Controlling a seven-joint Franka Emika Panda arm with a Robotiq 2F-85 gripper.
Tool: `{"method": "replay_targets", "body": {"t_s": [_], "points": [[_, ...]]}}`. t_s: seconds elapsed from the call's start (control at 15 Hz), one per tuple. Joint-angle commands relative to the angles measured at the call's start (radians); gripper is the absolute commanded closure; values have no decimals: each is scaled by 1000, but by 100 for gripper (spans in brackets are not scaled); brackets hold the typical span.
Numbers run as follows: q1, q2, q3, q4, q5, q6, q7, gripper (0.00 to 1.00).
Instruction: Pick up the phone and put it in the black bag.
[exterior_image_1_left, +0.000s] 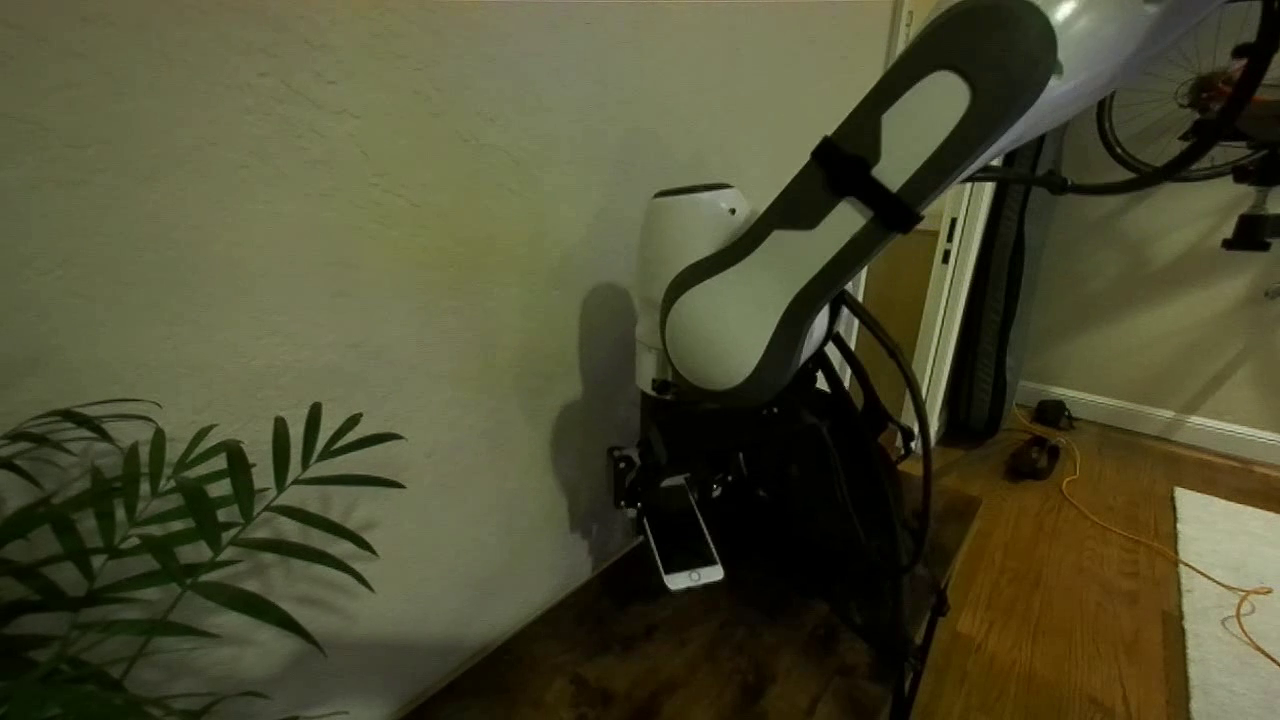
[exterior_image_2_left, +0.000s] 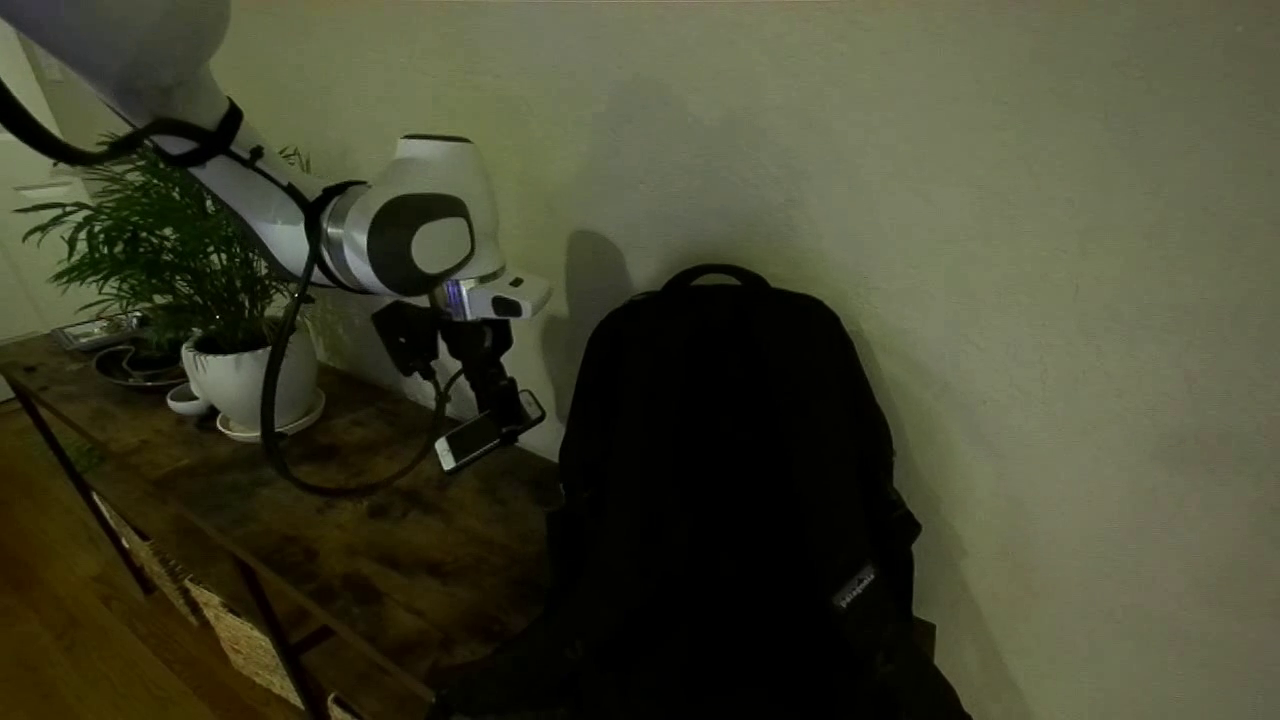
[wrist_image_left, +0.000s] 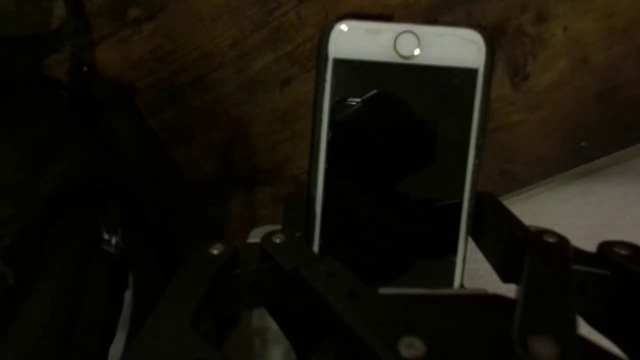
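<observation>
The white-bordered rectangular phone (exterior_image_2_left: 472, 441) is pinched between black fingers (wrist_image_left: 500, 240); likely the carrying step, next needing a move right toward the black fabric backpack (exterior_image_2_left: 730, 480).

patagonia label (exterior_image_2_left: 855, 588) on black bag (exterior_image_2_left: 730, 470)

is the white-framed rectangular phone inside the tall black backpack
No, in an exterior view the white-framed rectangular phone is held tilted by the black gripper, outside the tall black backpack.
</observation>
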Motion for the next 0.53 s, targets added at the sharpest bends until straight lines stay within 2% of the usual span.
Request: {"method": "replay_targets", "body": {"t_s": [0.0, 0.47], "points": [[48, -91, -68, -62, -87, -4, 63, 43], [72, -164, -143, -70, -232, 22, 171, 43]]}}
